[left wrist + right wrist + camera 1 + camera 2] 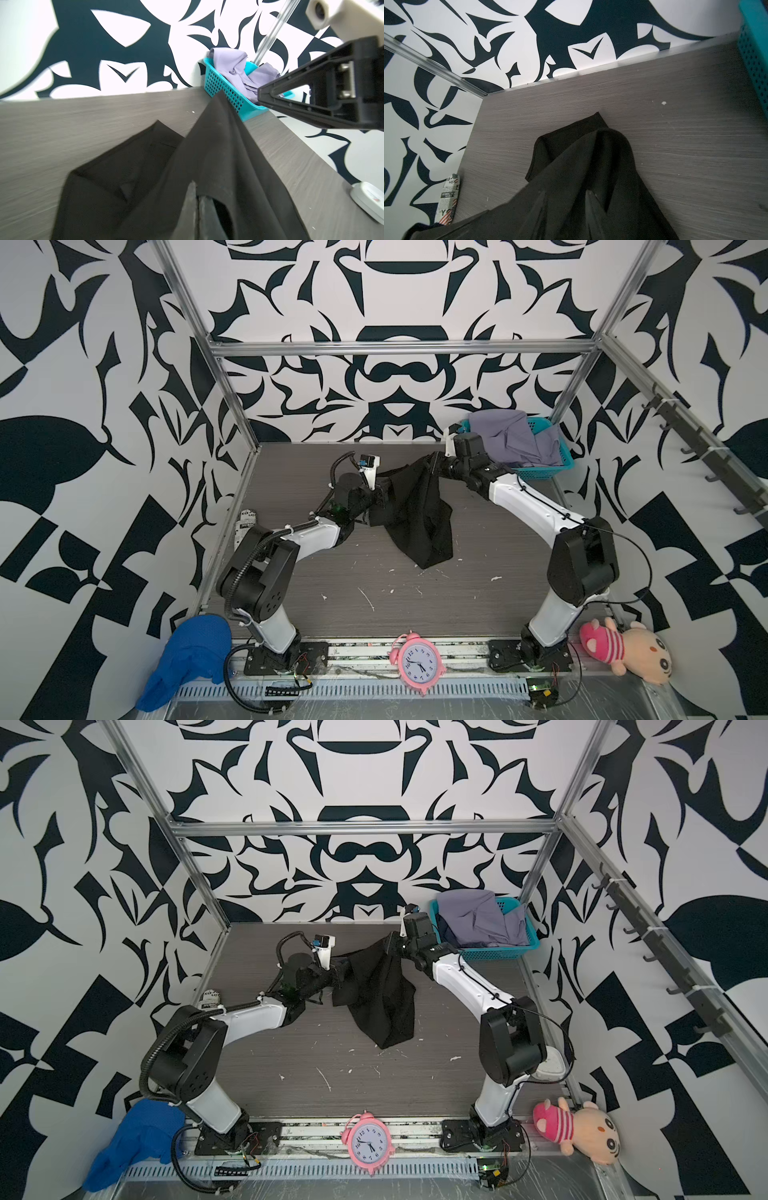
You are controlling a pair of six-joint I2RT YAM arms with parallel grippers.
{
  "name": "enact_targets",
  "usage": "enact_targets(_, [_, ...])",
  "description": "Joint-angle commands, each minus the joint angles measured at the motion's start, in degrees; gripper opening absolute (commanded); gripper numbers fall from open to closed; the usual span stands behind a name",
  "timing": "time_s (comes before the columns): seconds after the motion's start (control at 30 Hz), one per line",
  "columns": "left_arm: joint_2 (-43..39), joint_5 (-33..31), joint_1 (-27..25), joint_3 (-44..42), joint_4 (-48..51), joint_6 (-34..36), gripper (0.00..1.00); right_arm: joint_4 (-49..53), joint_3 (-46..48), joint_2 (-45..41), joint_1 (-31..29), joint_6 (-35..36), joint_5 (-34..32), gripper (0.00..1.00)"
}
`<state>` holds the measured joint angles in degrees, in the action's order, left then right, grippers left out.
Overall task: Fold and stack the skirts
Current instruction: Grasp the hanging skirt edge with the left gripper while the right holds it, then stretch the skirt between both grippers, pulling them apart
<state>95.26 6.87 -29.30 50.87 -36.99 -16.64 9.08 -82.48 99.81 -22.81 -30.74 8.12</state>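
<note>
Here: black skirt [411, 506] lifted over mid worktop [374, 572], hem trailing down.
Clenched on it: left claw [197, 199]; right claw [433, 463] cloth-draped, grip unclear. Far right corner: lavender skirt [503, 435] in basket [540, 470].

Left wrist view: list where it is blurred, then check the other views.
Left wrist view: table and wall smeared with motion, left fingers soft, basket crisp. Right wrist view: sharp table grain, black skirt dark but with folds visible. Both top views: even light, no hard shadows, no motion blur.
</note>
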Motion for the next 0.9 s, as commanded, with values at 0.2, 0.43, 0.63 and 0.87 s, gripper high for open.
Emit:
enact_targets(0.2, [-4.59, -6.44, 0.72, -3.24, 1.57, 4.55, 0.0, -0.78, 6.62, -8.93, 1.54, 0.22, 0.66, 0.43])
enact_targets(0.43, [-7.99, -8.92, 2.44, -5.02, 2.74, 7.04, 0.0, -5.59, 25.35, -16.68, 1.32, -2.55, 11.74, 0.3])
enact_targets(0.63, [-9.48, -10.69, 2.67, -5.96, 2.52, 7.98, 0.0, -13.74, 33.05, -16.9, -2.23, -7.51, 22.06, 0.32])
enact_targets(0.87, [-9.88, -10.74, 2.62, -5.96, 2.66, 7.52, 0.0, -26.88, 37.18, -12.03, -4.13, -16.87, 23.7, 0.41])
